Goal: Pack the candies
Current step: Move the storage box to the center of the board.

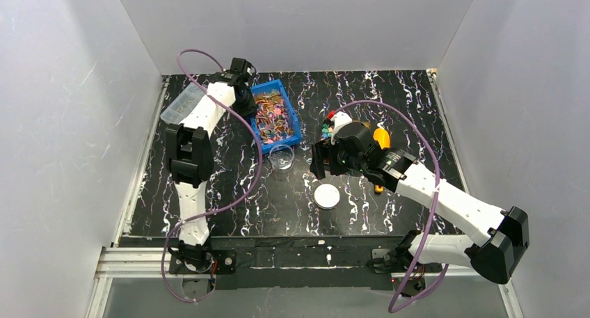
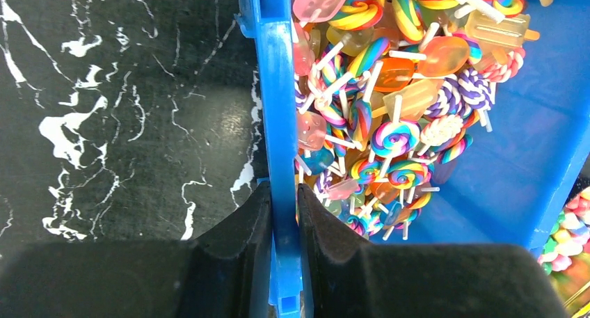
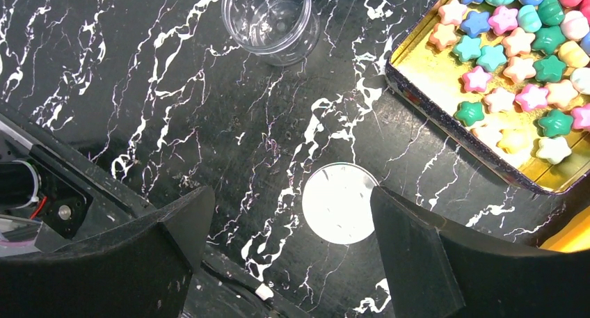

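Your left gripper (image 2: 284,196) pinches the blue bin (image 2: 275,88) by its wall, jaws nearly closed. Your right gripper (image 3: 291,200) hangs wide apart and empty near the white lid (image 3: 339,203). In its wrist view, the candies (image 3: 518,53) lie at two o'clock of the lid.

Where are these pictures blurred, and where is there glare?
Left wrist: the left gripper, clamped on the blue bin, is soft and dark near the lens; the lollipops are sharp. Right wrist: the white lid is nearly washed out. Top external: even light, small things unresolved.
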